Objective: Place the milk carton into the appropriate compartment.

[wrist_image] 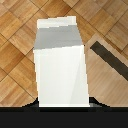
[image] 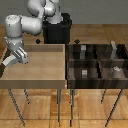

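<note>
Our gripper (image: 7, 61) sits at the far edge of the exterior view's left, just beyond the corner of the light tray (image: 35, 75), and we read it as closed on the carton (wrist_image: 60, 62). The wrist view is what tells us so: the carton fills that picture, tipped over on its side, gabled top pointing away from the gripper, its base meeting the dark band of the gripper body. The fingers themselves do not show, so the grasp is a judgement from how squarely the carton sits before the camera, with wood floor behind it.

In the exterior view the carton is a pale grey block sticking out to the left of the gripper. That view gives us what the wrist cannot: the dark bin (image: 97, 62) with its compartments lies well apart, across the tray toward the exterior view's right, with small grey items in several cells.

We judge the carton is held tilted, nearly on its side. Which cell fits it we cannot tell.
</note>
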Controlling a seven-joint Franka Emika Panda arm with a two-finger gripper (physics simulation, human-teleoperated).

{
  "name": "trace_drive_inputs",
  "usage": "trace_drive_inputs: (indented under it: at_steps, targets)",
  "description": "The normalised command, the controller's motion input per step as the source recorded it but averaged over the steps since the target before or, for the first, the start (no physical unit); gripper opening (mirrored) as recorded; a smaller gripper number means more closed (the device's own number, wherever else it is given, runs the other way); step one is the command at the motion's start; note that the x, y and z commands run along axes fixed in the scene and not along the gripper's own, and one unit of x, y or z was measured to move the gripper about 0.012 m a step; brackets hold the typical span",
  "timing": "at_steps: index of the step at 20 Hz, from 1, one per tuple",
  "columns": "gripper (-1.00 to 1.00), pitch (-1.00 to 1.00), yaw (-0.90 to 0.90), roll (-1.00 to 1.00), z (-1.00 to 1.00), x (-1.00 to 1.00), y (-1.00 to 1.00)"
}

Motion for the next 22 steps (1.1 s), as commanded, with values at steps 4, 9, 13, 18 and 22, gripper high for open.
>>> trace_drive_inputs:
  at_steps: [4, 9, 13, 18, 22]
  targets:
    - [-1.00, 0.00, 0.00, 0.00, 0.00, 0.00, 1.00]
    - [-1.00, 0.00, 0.00, 0.00, 0.00, 0.00, 1.00]
    - [-1.00, 0.00, 0.00, 0.00, 0.00, 0.00, 1.00]
    - [-1.00, 0.00, 0.00, 0.00, 0.00, 0.00, 1.00]
    - [-1.00, 0.00, 0.00, 0.00, 0.00, 0.00, 1.00]
